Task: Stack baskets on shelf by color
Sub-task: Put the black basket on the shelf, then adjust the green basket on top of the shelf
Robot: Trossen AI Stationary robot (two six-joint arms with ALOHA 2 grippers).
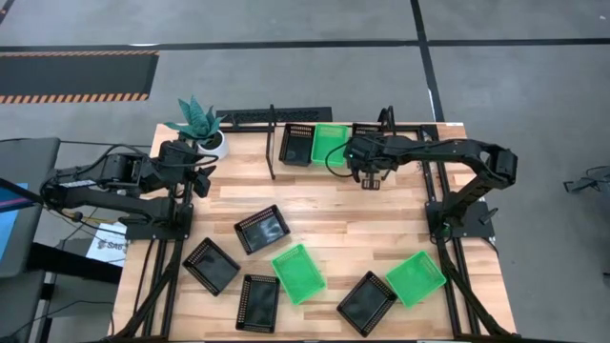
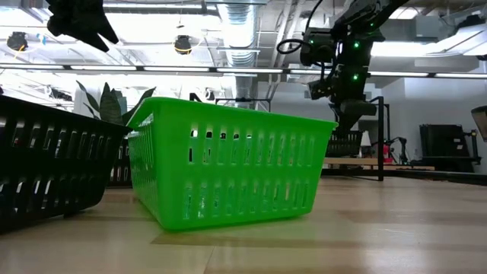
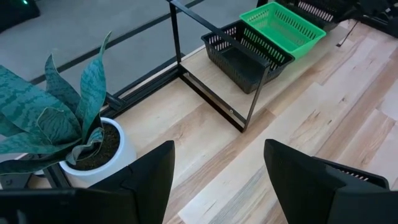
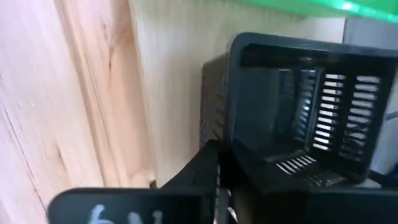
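Right claw [image 1: 371,181] over the rack's [image 1: 276,143] right end, fingers slightly parted at a black basket's [image 4: 298,106] rim, grip indeterminable; left claw [image 1: 202,181] spread wide, empty, near potted plant [image 1: 200,124]; six baskets loose on table [image 1: 324,210].

Baskets [image 1: 297,272]: perforated plastic, slight sheen; table [image 1: 381,219]: pale smooth wood; shelf [image 3: 214,93]: pale wood board in thin black metal frame
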